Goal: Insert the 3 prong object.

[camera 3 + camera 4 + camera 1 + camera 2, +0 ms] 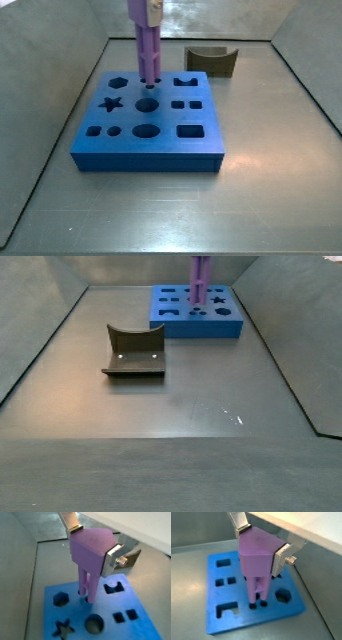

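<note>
My gripper (93, 543) is shut on the 3 prong object (87, 562), a tall purple piece, with its silver fingers (113, 558) clamped on the thick top end. The piece hangs upright over the blue block (137, 599). In a wrist view the prong tips (256, 602) sit just above small holes in the blue block (211, 594), not yet in them. In both side views the purple piece (144, 45) (201, 278) is held just above the block's top (147, 160) (201, 328). The gripper (144, 8) is mostly cut off at the frame edge.
The blue block has several other cutouts: a star (112, 102), a hexagon (119, 82), round and square holes. A brown block with a curved notch (211, 62) (134, 353) stands on the grey floor apart from the blue block. Grey walls surround the floor.
</note>
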